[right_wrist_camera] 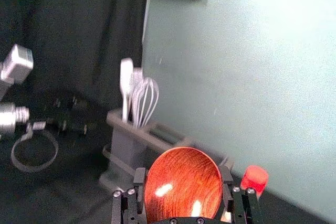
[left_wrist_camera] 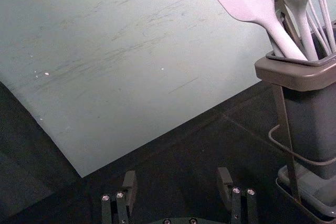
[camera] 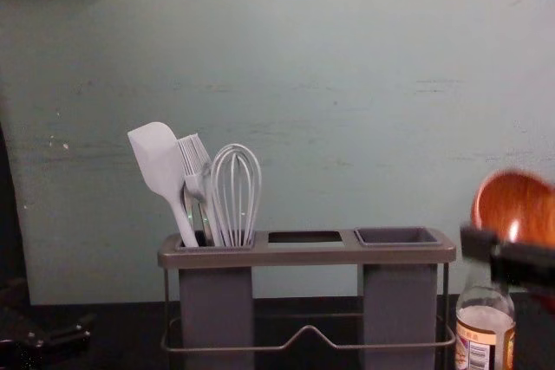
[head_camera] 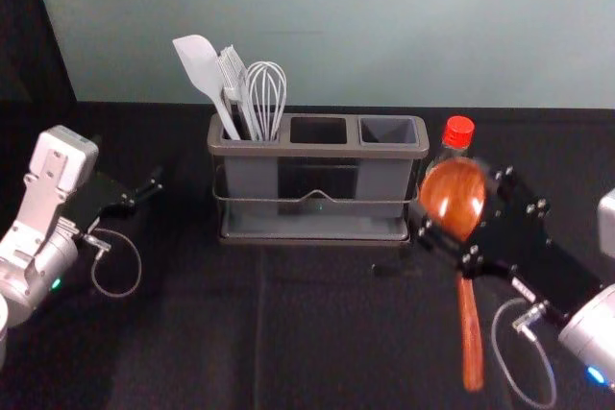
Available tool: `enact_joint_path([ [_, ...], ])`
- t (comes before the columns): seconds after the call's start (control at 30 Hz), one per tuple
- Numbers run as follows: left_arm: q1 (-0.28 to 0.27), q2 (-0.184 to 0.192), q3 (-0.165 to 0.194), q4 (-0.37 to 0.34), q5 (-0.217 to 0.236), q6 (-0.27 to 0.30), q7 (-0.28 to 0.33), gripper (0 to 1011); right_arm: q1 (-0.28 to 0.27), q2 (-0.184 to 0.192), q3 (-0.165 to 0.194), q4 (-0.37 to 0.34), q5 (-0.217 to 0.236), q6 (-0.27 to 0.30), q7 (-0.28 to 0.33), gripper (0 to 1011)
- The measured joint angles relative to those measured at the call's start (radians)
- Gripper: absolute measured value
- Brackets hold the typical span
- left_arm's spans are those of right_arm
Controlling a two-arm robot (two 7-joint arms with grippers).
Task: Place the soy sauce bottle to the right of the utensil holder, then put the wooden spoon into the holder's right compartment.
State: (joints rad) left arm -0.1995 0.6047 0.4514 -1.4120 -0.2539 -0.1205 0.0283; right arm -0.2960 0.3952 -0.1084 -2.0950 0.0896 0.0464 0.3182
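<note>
My right gripper (head_camera: 467, 208) is shut on the wooden spoon (head_camera: 454, 194) by its bowl, in front of the bottle, with the handle hanging down. In the right wrist view the bowl (right_wrist_camera: 182, 184) lies between the fingertips of the gripper (right_wrist_camera: 182, 176). The red-capped soy sauce bottle (head_camera: 458, 132) stands just right of the utensil holder (head_camera: 317, 151); its label shows in the chest view, on the bottle (camera: 486, 335). The holder's right compartment (head_camera: 388, 131) is empty. My left gripper (head_camera: 142, 197) is parked at the left, and the left wrist view shows this gripper (left_wrist_camera: 177, 182) open.
A white spatula (head_camera: 199, 66), a brush (head_camera: 233, 79) and a whisk (head_camera: 266, 88) stand in the holder's left compartment. A pale wall (head_camera: 384, 26) rises behind the dark table (head_camera: 317, 333). Dark curtain (right_wrist_camera: 79, 30) hangs at the left.
</note>
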Motion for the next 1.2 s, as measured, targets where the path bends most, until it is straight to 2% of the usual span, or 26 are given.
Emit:
enact_joint_path([
  [0.1,0.000,0.000,0.000,0.000,0.000,0.000,0.000,1005,-0.002,-0.007,0.005,-0.006,0.000,-0.075,-0.019,842],
  [0.13,0.000,0.000,0.000,0.000,0.000,0.000,0.000,1005,-0.002,-0.013,0.008,-0.006,0.000,-0.121,-0.029,842],
  [0.17,0.000,0.000,0.000,0.000,0.000,0.000,0.000,1005,-0.002,-0.013,0.008,-0.006,0.000,-0.121,-0.029,843],
  [0.23,0.000,0.000,0.000,0.000,0.000,0.000,0.000,1005,-0.001,-0.023,0.012,-0.004,-0.004,-0.191,-0.043,842],
  [0.27,0.000,0.000,0.000,0.000,0.000,0.000,0.000,1005,0.001,-0.033,0.015,-0.001,-0.009,-0.246,-0.053,843],
  [0.3,0.000,0.000,0.000,0.000,0.000,0.000,0.000,1005,0.001,-0.033,0.015,-0.001,-0.009,-0.246,-0.053,842],
  [0.37,0.000,0.000,0.000,0.000,0.000,0.000,0.000,1005,0.005,-0.054,0.023,0.009,-0.015,-0.345,-0.067,843],
  [0.47,0.000,0.000,0.000,0.000,0.000,0.000,0.000,1005,0.010,-0.071,0.029,0.017,-0.018,-0.413,-0.074,842],
  [0.5,0.000,0.000,0.000,0.000,0.000,0.000,0.000,1005,0.015,-0.082,0.033,0.026,-0.018,-0.460,-0.077,842],
  [0.67,0.000,0.000,0.000,0.000,0.000,0.000,0.000,1005,0.042,-0.108,0.041,0.056,-0.023,-0.578,-0.075,842],
  [0.77,0.000,0.000,0.000,0.000,0.000,0.000,0.000,1005,0.063,-0.111,0.043,0.076,-0.027,-0.606,-0.063,843],
  [0.93,0.000,0.000,0.000,0.000,0.000,0.000,0.000,1005,0.101,-0.090,0.043,0.099,-0.015,-0.601,-0.022,843],
  [1.2,0.000,0.000,0.000,0.000,0.000,0.000,0.000,1005,0.228,-0.049,0.025,0.181,0.030,-0.585,0.060,843],
])
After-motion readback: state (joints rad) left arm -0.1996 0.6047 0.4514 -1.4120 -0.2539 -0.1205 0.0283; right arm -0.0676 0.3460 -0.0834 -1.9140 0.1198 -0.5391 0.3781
